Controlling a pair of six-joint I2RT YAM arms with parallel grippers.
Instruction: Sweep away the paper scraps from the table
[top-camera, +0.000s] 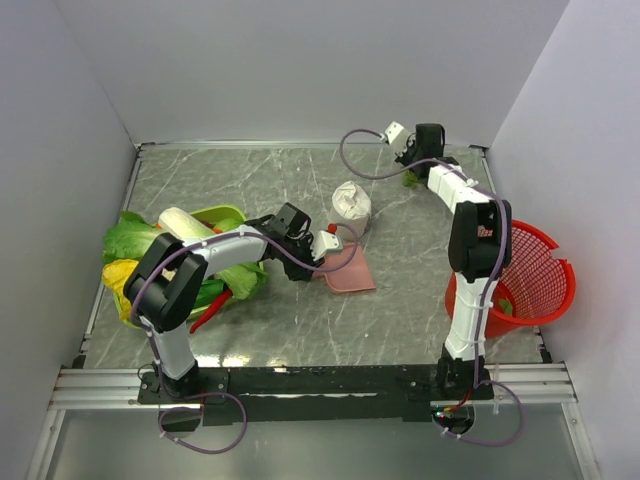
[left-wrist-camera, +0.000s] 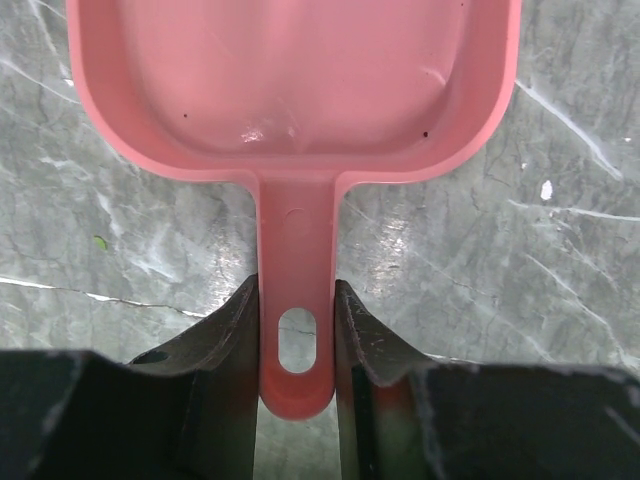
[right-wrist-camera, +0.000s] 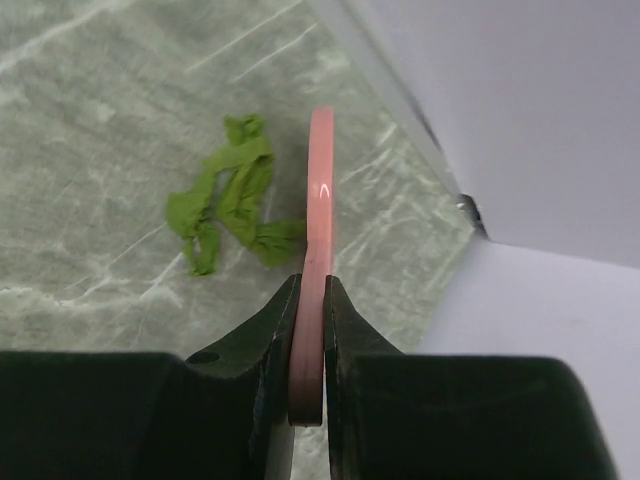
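Note:
A clump of green crinkled paper scraps (right-wrist-camera: 230, 195) lies on the grey marble table (right-wrist-camera: 90, 110) near the far right corner, just left of a thin pink tool (right-wrist-camera: 320, 180) seen edge-on. My right gripper (right-wrist-camera: 312, 285) is shut on that tool. From above, the scraps (top-camera: 411, 181) lie beside the right gripper (top-camera: 405, 160). My left gripper (left-wrist-camera: 296, 290) is shut on the handle of a pink dustpan (left-wrist-camera: 290, 80), whose pan shows no scraps. The dustpan (top-camera: 347, 270) rests mid-table with the left gripper (top-camera: 325, 248) at its handle. One tiny green speck (left-wrist-camera: 100, 242) lies left of the handle.
A white crumpled lump (top-camera: 351, 203) sits just behind the dustpan. Lettuces and cabbages (top-camera: 130, 245) and a green bowl (top-camera: 222, 214) crowd the left side. A red basket (top-camera: 535, 275) stands on the table at its right edge. White walls close in at the far corner (right-wrist-camera: 500, 120).

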